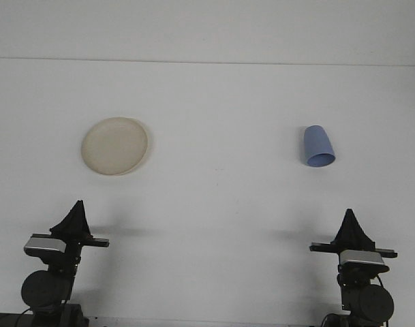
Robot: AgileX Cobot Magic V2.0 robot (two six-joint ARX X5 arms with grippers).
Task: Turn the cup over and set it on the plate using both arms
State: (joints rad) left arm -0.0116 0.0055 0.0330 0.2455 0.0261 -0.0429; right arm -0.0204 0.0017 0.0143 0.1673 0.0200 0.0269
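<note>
Blue cup (319, 146) on its side, cream plate (115, 145) apart

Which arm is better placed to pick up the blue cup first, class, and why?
The right gripper. The blue cup sits on the right side of the table, ahead of that arm, while the left gripper sits below the cream plate, far across from the cup.

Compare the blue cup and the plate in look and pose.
The blue cup is blue and tall-sided; the plate is cream and shallow. The cup lies on its side on the table's right side; the plate lies flat on the left. Both sit on the white table, untouched.
</note>
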